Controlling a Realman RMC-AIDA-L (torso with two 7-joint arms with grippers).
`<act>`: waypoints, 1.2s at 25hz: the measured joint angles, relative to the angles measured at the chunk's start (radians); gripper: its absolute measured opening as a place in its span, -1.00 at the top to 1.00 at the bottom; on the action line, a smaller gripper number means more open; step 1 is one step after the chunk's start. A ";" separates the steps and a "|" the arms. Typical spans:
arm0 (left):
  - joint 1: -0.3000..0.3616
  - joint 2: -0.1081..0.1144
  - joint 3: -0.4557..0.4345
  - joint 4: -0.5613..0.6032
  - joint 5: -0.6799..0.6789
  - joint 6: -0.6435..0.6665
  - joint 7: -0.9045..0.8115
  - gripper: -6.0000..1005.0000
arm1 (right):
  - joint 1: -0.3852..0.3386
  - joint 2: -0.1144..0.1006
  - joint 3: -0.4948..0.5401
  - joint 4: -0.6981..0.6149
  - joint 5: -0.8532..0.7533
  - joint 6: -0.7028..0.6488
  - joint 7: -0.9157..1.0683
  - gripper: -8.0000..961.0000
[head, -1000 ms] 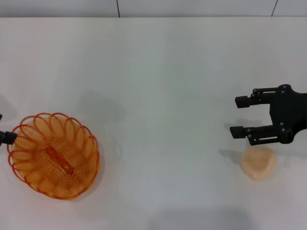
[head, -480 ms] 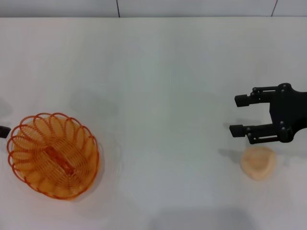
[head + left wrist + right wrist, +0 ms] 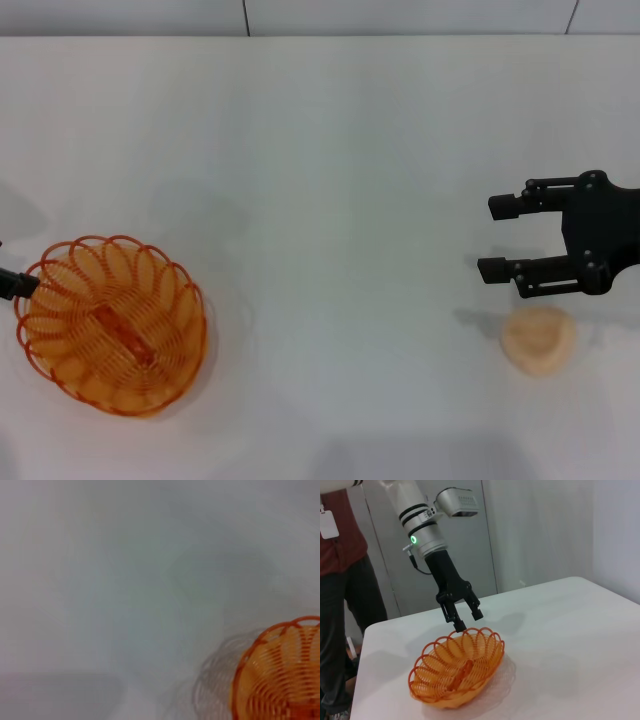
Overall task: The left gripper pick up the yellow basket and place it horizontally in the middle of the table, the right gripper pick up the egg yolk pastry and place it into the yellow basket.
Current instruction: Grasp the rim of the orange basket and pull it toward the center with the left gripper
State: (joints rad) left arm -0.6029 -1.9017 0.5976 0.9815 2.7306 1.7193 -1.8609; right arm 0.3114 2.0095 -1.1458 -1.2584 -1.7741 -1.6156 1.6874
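The yellow basket (image 3: pixel 110 325) sits on the white table (image 3: pixel 320 150) at the front left; it also shows in the left wrist view (image 3: pixel 282 677) and the right wrist view (image 3: pixel 457 667). Only a fingertip of my left gripper (image 3: pixel 10 285) shows in the head view, at the basket's left rim. In the right wrist view the left gripper (image 3: pixel 469 620) is open, with one fingertip (image 3: pixel 460 626) at the rim. My right gripper (image 3: pixel 492 238) is open and empty, hovering just behind the egg yolk pastry (image 3: pixel 538 340), which lies on the table at the front right.
A person (image 3: pixel 340 580) stands beyond the table's edge near the left arm. The table's far edge meets a wall (image 3: pixel 300 15).
The left fingertip drew back from the basket's rim, then came back to it. The basket, the pastry and the right gripper have hardly moved.
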 joint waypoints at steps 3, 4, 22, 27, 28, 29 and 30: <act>-0.025 -0.001 0.002 -0.008 0.033 -0.002 -0.008 -0.74 | 0.000 0.000 0.000 -0.001 0.000 0.000 0.000 -0.53; -0.037 -0.001 0.004 -0.013 0.047 -0.004 -0.011 -0.74 | 0.000 0.000 0.000 -0.001 0.000 0.000 0.000 -0.53; -0.102 -0.041 0.034 -0.108 0.102 -0.096 -0.014 -0.74 | 0.000 0.000 0.003 -0.001 0.000 0.001 0.000 -0.53; -0.105 -0.044 0.034 -0.118 0.103 -0.106 -0.021 -0.62 | 0.000 0.000 0.003 -0.001 -0.001 0.000 0.000 -0.53; -0.106 -0.046 0.034 -0.119 0.103 -0.108 -0.022 -0.55 | 0.000 0.000 0.003 -0.001 -0.001 0.000 0.000 -0.53; -0.106 -0.048 0.034 -0.119 0.103 -0.110 -0.022 -0.49 | 0.000 0.000 0.003 -0.001 -0.001 0.000 0.000 -0.53; -0.106 -0.049 0.035 -0.119 0.103 -0.111 -0.022 -0.42 | 0.000 0.000 0.004 -0.001 -0.001 0.000 0.000 -0.53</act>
State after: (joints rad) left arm -0.7090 -1.9509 0.6321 0.8621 2.8335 1.6081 -1.8832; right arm 0.3113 2.0091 -1.1421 -1.2594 -1.7749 -1.6153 1.6873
